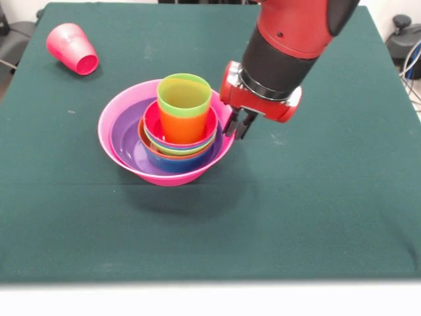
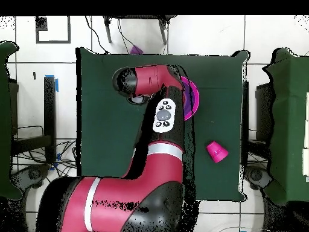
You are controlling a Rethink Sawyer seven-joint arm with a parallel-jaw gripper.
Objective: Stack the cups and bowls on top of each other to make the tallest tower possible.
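The tower (image 1: 172,135) stands mid-table: a huge pink bowl (image 1: 112,135) holds a purple bowl (image 1: 125,135) and several smaller nested bowls, topped by a red-pink bowl (image 1: 152,118). An orange cup (image 1: 181,126) stands in it with a lime green cup (image 1: 184,95) nested on top. A red-pink cup (image 1: 72,49) lies on its side at the far left of the front view, also seen as the red-pink cup (image 2: 217,151) from overhead. My gripper (image 1: 238,125) hangs at the pink bowl's right rim, fingers close together with the rim between them. From overhead the arm hides most of the tower; only the pink rim (image 2: 194,96) and some of the purple bowl show.
The green table cloth (image 1: 316,197) spreads around the tower. Cables and chair bases (image 1: 401,39) sit off the table at the right of the front view.
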